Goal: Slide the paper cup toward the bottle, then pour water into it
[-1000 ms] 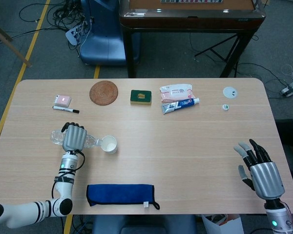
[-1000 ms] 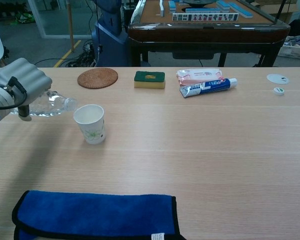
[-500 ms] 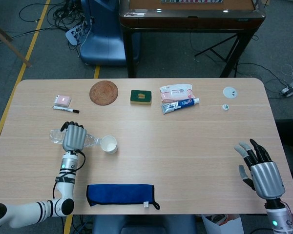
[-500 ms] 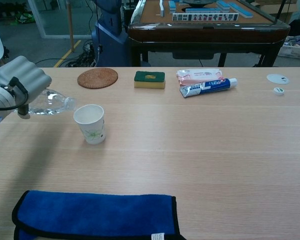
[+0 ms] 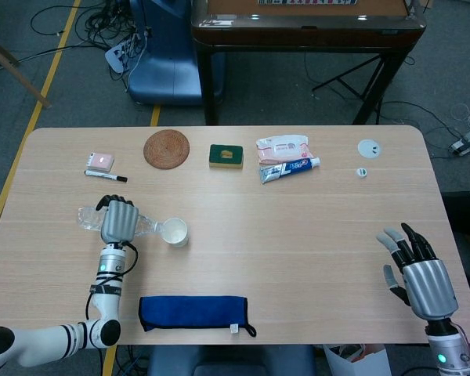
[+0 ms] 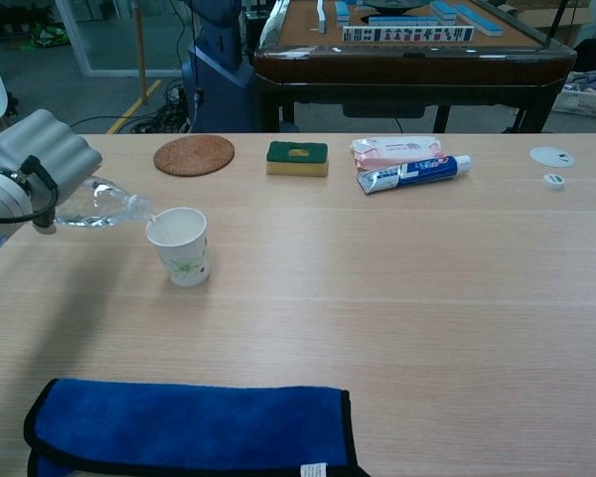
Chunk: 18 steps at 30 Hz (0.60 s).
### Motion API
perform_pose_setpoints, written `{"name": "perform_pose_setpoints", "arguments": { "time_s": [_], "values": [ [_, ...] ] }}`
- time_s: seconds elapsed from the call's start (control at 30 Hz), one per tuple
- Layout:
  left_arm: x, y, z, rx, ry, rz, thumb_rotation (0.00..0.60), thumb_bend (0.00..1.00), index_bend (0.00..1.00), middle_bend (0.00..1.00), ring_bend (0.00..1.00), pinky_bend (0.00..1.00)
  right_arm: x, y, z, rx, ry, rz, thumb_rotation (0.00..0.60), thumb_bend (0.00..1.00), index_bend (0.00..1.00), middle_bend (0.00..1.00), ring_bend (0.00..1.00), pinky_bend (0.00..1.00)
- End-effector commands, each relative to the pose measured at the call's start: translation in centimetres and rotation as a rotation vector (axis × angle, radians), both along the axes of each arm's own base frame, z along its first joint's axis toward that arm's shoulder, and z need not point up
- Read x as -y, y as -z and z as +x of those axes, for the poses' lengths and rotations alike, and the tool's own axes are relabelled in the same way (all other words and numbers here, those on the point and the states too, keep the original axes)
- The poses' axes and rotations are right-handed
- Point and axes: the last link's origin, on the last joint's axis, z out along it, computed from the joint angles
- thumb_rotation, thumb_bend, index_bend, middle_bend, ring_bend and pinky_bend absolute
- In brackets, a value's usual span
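A white paper cup point(image 5: 175, 232) point(image 6: 180, 245) with a green leaf print stands upright left of the table's middle. My left hand point(image 5: 117, 221) point(image 6: 38, 164) grips a clear plastic bottle point(image 5: 145, 226) point(image 6: 103, 204) that lies nearly level, its open neck right at the cup's left rim. A thin thread of water seems to run from the neck into the cup in the chest view. My right hand point(image 5: 421, 273) hovers open near the front right corner, fingers spread, holding nothing; the chest view does not show it.
A folded blue cloth point(image 5: 193, 312) point(image 6: 191, 429) lies at the front edge. Along the back are a woven coaster point(image 5: 167, 148), green sponge point(image 5: 225, 156), wipes pack point(image 5: 282, 145), toothpaste tube point(image 5: 290, 168), marker point(image 5: 106, 175), pink pad point(image 5: 101, 160), white lid point(image 5: 368, 147) and bottle cap point(image 5: 361, 172).
The bottle's base has risen slightly in my left hand and its neck now sits at the cup's rim. The cup and my right hand have stayed put.
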Motion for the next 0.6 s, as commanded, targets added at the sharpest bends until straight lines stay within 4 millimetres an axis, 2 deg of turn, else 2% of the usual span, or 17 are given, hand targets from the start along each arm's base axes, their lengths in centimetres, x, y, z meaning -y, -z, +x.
{"name": "perform_pose_setpoints", "arguments": {
  "time_s": [0.03, 0.6],
  "values": [
    [0.01, 0.03, 0.07, -0.002, 0.001, 0.001, 0.6, 0.0, 0.55, 0.58, 0.42, 0.5, 0.0, -0.01, 0.0, 0.001, 0.0, 0.0, 0.6, 0.52, 0.23, 0.18, 0.04, 0.19],
    [0.08, 0.04, 0.38, -0.031, 0.004, 0.01, 0.6, 0.0, 0.55, 0.58, 0.42, 0.5, -0.05, -0.05, 0.03, 0.002, -0.001, -0.001, 0.6, 0.52, 0.23, 0.18, 0.04, 0.19]
  ]
}}
